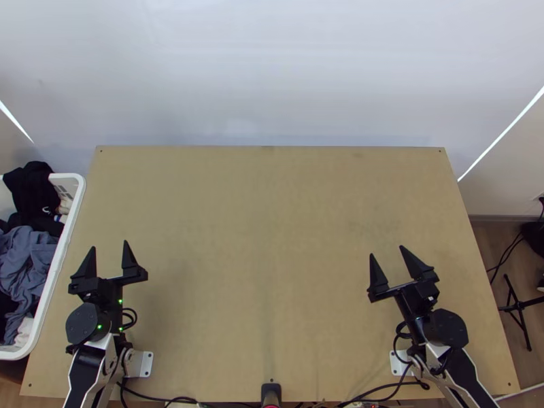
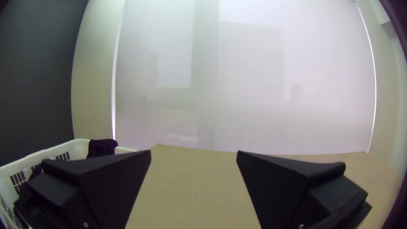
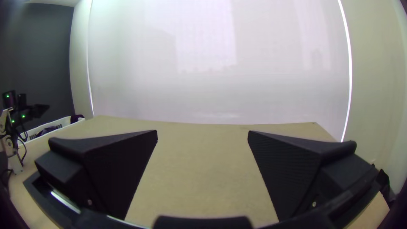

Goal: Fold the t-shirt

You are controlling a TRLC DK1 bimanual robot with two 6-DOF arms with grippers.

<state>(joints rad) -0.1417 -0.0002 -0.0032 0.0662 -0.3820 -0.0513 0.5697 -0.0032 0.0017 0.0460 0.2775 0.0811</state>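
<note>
With left gripper [image 1: 109, 245] and right gripper [image 1: 386, 251] spread wide, extra clothes [image 1: 28, 262] could be dragged from the basket [image 1: 67, 241], since all are heaped together.

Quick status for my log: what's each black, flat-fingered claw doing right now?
Left black claw: open, holding nothing.
Right black claw: open, holding nothing.
</note>
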